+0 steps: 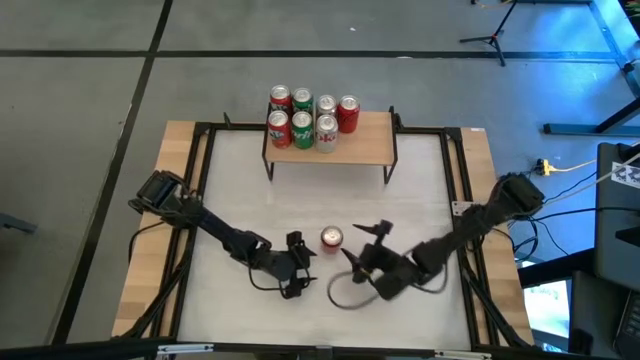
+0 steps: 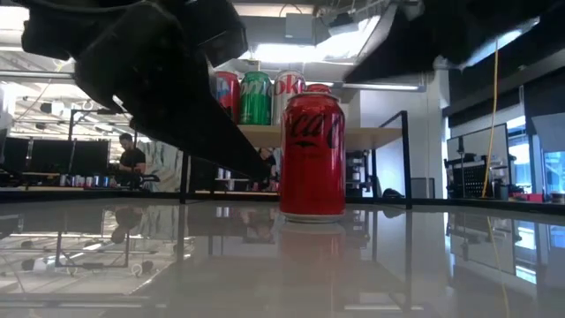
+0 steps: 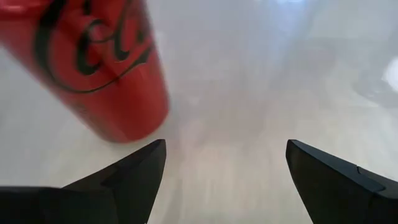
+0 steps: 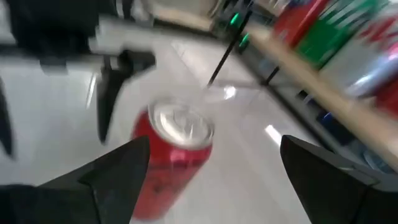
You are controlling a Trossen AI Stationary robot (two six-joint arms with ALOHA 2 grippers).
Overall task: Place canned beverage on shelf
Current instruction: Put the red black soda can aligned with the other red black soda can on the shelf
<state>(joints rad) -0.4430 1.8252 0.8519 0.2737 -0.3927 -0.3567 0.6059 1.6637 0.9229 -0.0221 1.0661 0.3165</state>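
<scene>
A red cola can (image 1: 331,238) stands upright on its base on the white tabletop, near the table's front middle; it also shows in the low view (image 2: 312,155). My left gripper (image 1: 297,265) is open just left of the can (image 3: 93,62), which sits off to one side of its fingers. On the can's right, my right gripper (image 1: 362,243) is open and looks down on the can's top (image 4: 180,124). The shelf (image 1: 350,150), a light-wood board on black legs, stands at the far middle with several cans (image 1: 303,118) on its left part.
Black frame rails (image 1: 200,190) run along the table's sides. A loop of cable (image 1: 345,295) hangs from my right arm. The shelf's right part (image 1: 375,135) is bare wood. A person (image 2: 132,159) sits in the room beyond the table.
</scene>
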